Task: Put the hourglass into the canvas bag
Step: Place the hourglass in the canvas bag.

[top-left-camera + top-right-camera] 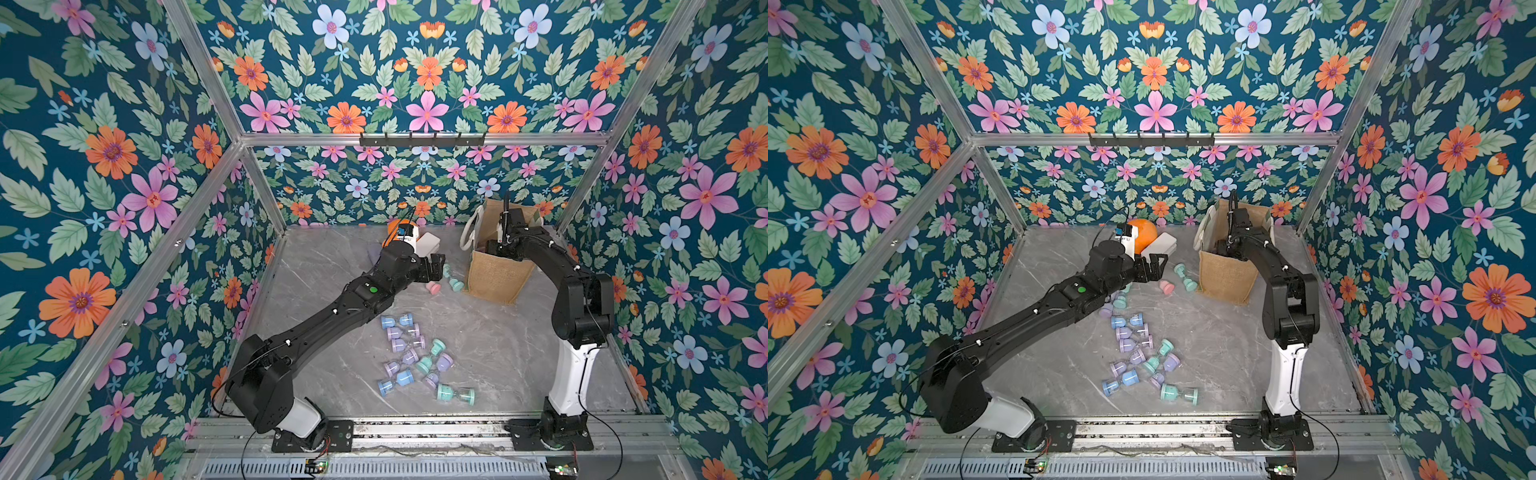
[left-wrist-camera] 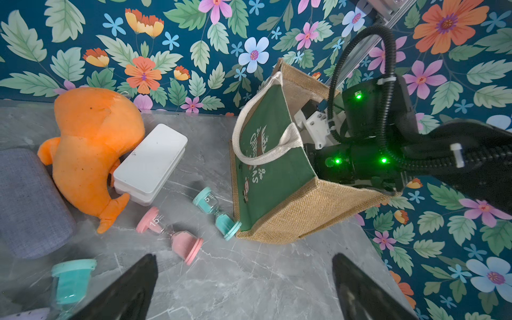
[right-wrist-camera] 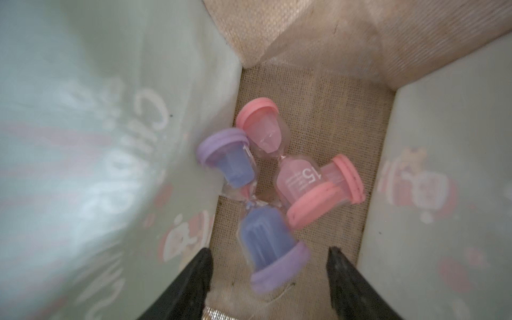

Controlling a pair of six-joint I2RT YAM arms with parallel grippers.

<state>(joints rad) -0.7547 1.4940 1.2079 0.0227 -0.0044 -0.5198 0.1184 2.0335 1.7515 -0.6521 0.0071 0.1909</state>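
The canvas bag (image 1: 496, 274) (image 1: 1225, 274) (image 2: 299, 216) stands upright at the back right of the table. My right arm reaches down into it from above, so both top views hide that gripper. In the right wrist view my right gripper (image 3: 268, 249) is open over the bag's woven floor (image 3: 318, 110). A purple hourglass (image 3: 263, 235), blurred, lies free between the jaws beside a pink hourglass (image 3: 302, 180). My left gripper (image 2: 245, 256) (image 1: 436, 264) is open and holds nothing. It hangs over the table left of the bag, near a pink hourglass (image 2: 171, 232) and a teal one (image 2: 219, 213).
Several pastel hourglasses (image 1: 415, 357) (image 1: 1142, 357) lie in a heap mid-table. An orange plush toy (image 2: 91, 144), a white box (image 2: 152, 160) and a grey cushion (image 2: 25, 202) sit by the back wall. Another teal hourglass (image 2: 69, 282) lies close to a left fingertip.
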